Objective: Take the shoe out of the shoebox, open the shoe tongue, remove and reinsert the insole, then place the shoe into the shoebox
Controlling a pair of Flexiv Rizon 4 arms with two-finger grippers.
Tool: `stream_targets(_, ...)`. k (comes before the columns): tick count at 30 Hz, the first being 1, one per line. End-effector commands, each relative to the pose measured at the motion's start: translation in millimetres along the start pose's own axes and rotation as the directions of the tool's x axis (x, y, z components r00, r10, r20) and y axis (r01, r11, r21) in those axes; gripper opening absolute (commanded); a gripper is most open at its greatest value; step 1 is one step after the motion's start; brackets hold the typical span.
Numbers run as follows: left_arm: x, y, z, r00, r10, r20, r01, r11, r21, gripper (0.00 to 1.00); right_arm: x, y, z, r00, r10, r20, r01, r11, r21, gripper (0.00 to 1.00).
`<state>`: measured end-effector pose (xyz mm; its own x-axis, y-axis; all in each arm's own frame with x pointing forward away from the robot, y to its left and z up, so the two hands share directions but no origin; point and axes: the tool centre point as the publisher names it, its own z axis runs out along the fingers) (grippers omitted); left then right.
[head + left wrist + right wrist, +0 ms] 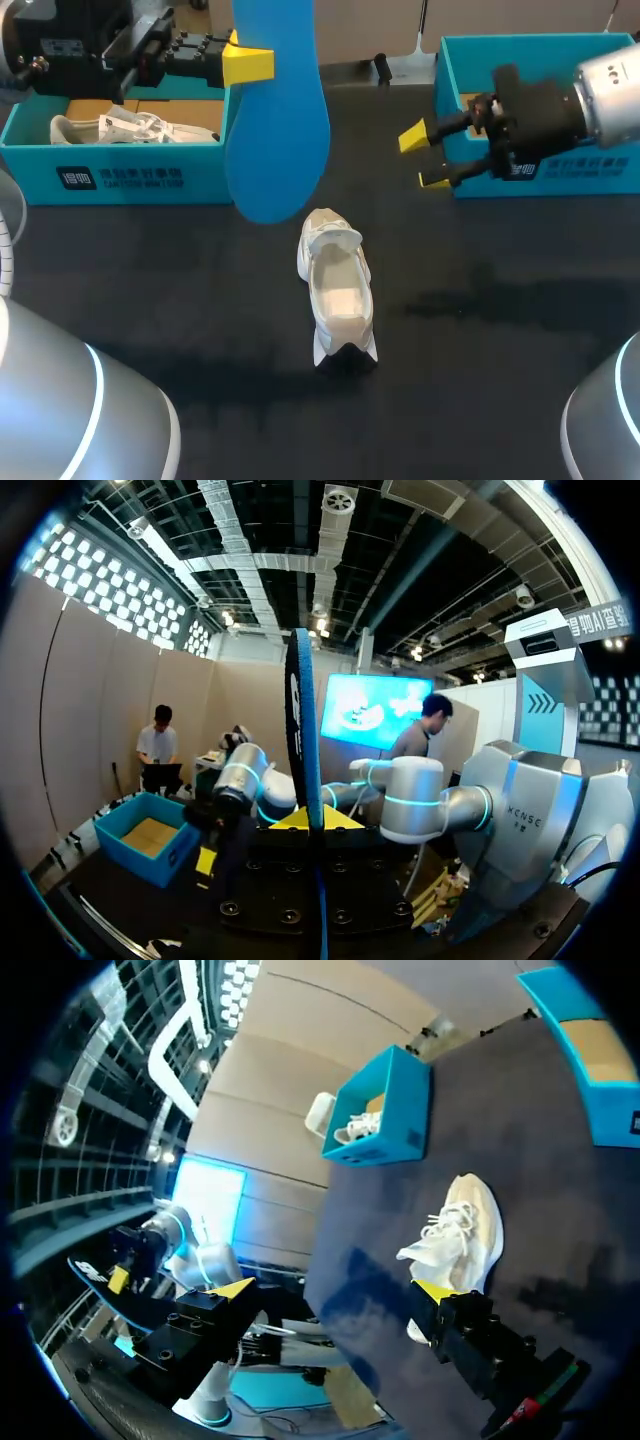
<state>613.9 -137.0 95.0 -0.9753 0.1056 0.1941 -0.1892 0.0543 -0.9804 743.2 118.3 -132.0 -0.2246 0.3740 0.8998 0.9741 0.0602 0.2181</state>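
Dark table (500, 380) holds the unboxed shoe (337, 290); above it left fingers (248, 64) pinch the removed blue insole (280, 130), right fingers (413, 136) spread wide, so reinsertion and boxing remain.

Desk (500, 380): dark open surface across the front and to both sides of the shoe; passage is free there.
Shoe (338, 290): the only obstacle at mid-desk, on its sole, opening upward with nothing over it.
Insole (280, 130): held aloft by the left arm's fingers (248, 64), hanging over the strip behind the shoe and barring approach from back left.
Left shoebox (130, 175): back left, a second shoe (130, 128) inside, left arm over its far side.
Right shoebox (450, 70): back right, open top largely covered by the right arm.
Right arm's fingers (413, 137): spread, empty, between the boxes; a clear channel lies between them and the insole.
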Motion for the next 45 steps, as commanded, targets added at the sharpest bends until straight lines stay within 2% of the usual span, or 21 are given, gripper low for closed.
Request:
stream_targets(1, -0.8, 0, 0, 1.000, 0.000, -0.001, 0.000, 1.000, -0.002, 0.00, 1.9, 5.3, 9, 0.996, 0.009, -0.084, -0.011, 1.000, -0.016, 1.00)
stream_targets(4, -0.8, 0, 0, 1.000, 0.000, -0.001, 0.000, 1.000, -0.002, 0.00, 6.5, 6.7, 9, 0.986, -0.017, -0.165, 0.011, 0.999, -0.041, 1.00)
stream_targets(16, -0.8, 0, 0, 1.000, 0.000, -0.001, 0.000, 1.000, -0.002, 0.00, 6.7, 6.6, 9, 0.986, -0.010, -0.168, 0.003, 0.999, -0.041, 1.00)
stream_targets(17, -5.8, 2, 1, 0.996, 0.089, 0.002, -0.089, 0.996, 0.001, 0.00, 9.4, 6.6, 8, 0.982, 0.043, -0.184, -0.049, 0.998, -0.027, 1.00)
stream_targets(19, -9.7, 4, 1, 0.994, 0.106, -0.001, -0.106, 0.994, -0.001, 0.00, 11.0, 7.2, 8, 0.980, 0.062, -0.187, -0.066, 0.998, -0.016, 1.00)
stream_targets(20, -13.8, 4, 1, 0.979, 0.202, 0.002, -0.202, 0.979, 0.011, 0.00, 13.7, 8.1, 6, 0.977, 0.076, -0.198, -0.080, 0.997, -0.014, 1.00)
stream_targets(22, -18.0, 5, -2, 0.964, 0.262, -0.034, -0.261, 0.965, 0.030, 0.00, 17.4, 9.3, 6, 0.974, 0.099, -0.204, -0.101, 0.995, 0.001, 1.00)
stream_targets(26, -19.9, 4, -7, 0.893, 0.447, -0.048, -0.446, 0.894, 0.042, 0.00, 22.7, 11.8, 4, 0.969, 0.125, -0.211, -0.126, 0.992, 0.008, 1.00)
stream_targets(28, -23.8, 9, -8, 0.817, 0.573, -0.067, -0.571, 0.820, 0.044, 0.00, 23.6, 12.3, 3, 0.968, 0.129, -0.215, -0.130, 0.991, 0.008, 1.00)
stream_targets(29, -25.8, 15, -9, 0.740, 0.661, -0.120, -0.661, 0.749, 0.049, 0.00, 23.6, 12.3, 3, 0.968, 0.129, -0.215, -0.130, 0.991, 0.008, 1.00)
stream_targets(30, -27.8, 24, -10, 0.619, 0.764, -0.181, -0.768, 0.637, 0.063, 0.00, 23.6, 12.3, 3, 0.968, 0.129, -0.215, -0.130, 0.991, 0.008, 1.00)
stream_targets(41, -27.8, 24, -10, 0.619, 0.764, -0.181, -0.768, 0.637, 0.063, 0.00, 23.6, 12.3, 3, 0.968, 0.129, -0.215, -0.130, 0.991, 0.008, 1.00)
stream_targets(42, -28.3, 25, -10, 0.592, 0.784, -0.188, -0.790, 0.610, 0.057, 0.00, 23.6, 12.3, 3, 0.968, 0.129, -0.215, -0.130, 0.991, 0.008, 1.00)
stream_targets(45, -39.3, 28, -13, 0.448, 0.875, -0.182, -0.888, 0.459, 0.018, 0.00, 23.6, 12.3, 3, 0.968, 0.129, -0.215, -0.130, 0.991, 0.008, 1.00)
